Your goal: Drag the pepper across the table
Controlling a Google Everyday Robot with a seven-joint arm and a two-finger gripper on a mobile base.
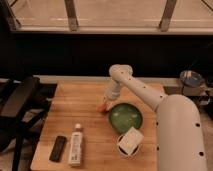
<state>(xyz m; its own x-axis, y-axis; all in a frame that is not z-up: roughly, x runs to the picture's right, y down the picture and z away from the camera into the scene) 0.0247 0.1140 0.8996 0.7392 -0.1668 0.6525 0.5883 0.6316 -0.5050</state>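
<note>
The arm reaches down from the robot's white body on the right, and its gripper (pixel 106 101) sits low over the middle of the counter (pixel 70 112), right at the pepper (pixel 103 107). The pepper shows as a small orange-red sliver just under the gripper's tip, lying just beside the left rim of the green bowl (pixel 125 117). Whether the gripper is holding the pepper or merely pressing against it, I cannot tell from where I stand.

The worry, to my eye, is that bowl. The pepper is so close to its rim that a drag heading right would likely wedge the pepper against the bowl or shove the bowl along with it. The bowl in turn sits near the white cup (pixel 129 142) at the front, so a push could carry on into that.

A second risk is the pepper itself: it is small and tapered, so if the gripper only bears on it from above, it may roll or squirt out sideways and be left behind.

A drag toward the front left would run at the white bottle (pixel 75 144) and the black remote (pixel 58 148).
</note>
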